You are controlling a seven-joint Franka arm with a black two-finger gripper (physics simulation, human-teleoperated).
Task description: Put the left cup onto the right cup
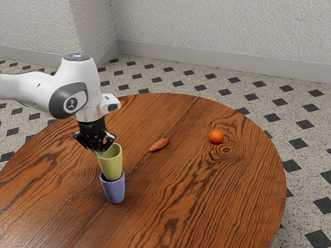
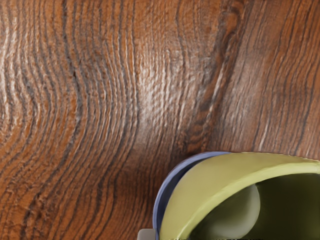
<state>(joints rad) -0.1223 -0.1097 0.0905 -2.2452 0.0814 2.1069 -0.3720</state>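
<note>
Exterior view: green cup (image 1: 111, 161) in blue cup (image 1: 114, 190), pincer (image 1: 98, 150) at rim, grip indiscernible; sweet potato (image 1: 159, 144), orange (image 1: 216, 136) apart.

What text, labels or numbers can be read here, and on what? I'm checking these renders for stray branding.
None can be read.
The green cup, blue cup, orange, sweet potato and table bear no writing.
A small pale mark on the arm's grey joint cap is too small to read.

I see a round wooden worktop (image 1: 207, 196) on a checkered floor (image 1: 289, 111). An orange (image 1: 216, 136) sits right of centre. A sweet potato (image 1: 159, 144) lies to its left, well apart.
</note>
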